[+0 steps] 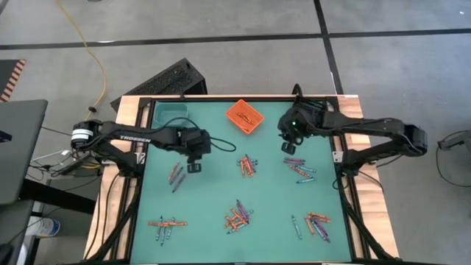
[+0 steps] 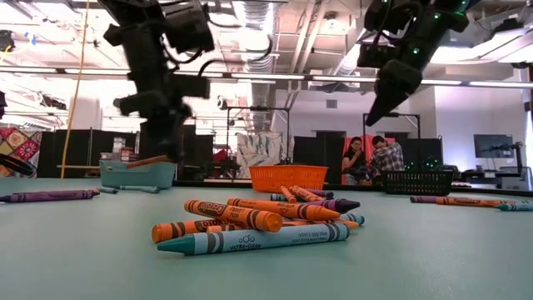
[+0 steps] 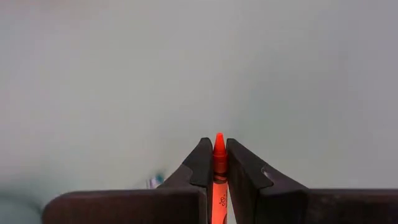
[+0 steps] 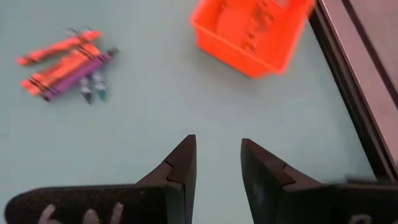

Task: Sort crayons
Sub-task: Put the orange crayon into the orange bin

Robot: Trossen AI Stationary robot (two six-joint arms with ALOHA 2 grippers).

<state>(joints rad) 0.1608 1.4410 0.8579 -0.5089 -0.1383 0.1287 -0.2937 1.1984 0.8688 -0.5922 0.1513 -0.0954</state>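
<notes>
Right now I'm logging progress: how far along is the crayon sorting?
Early. Done: the orange bin seems to hold a few crayons. In hand: the left hand is shut on an orange crayon above the mat; the right hand hangs open and empty near the orange bin. Left: six loose crayon piles on the mat.

A grey concrete floor (image 1: 221,18) crossed by dark seams surrounds the table, a yellow cable (image 1: 94,55) trailing over it, while beyond, ceiling strip lights (image 2: 275,77) shine above two people (image 2: 373,158) standing by dark partitions.
</notes>
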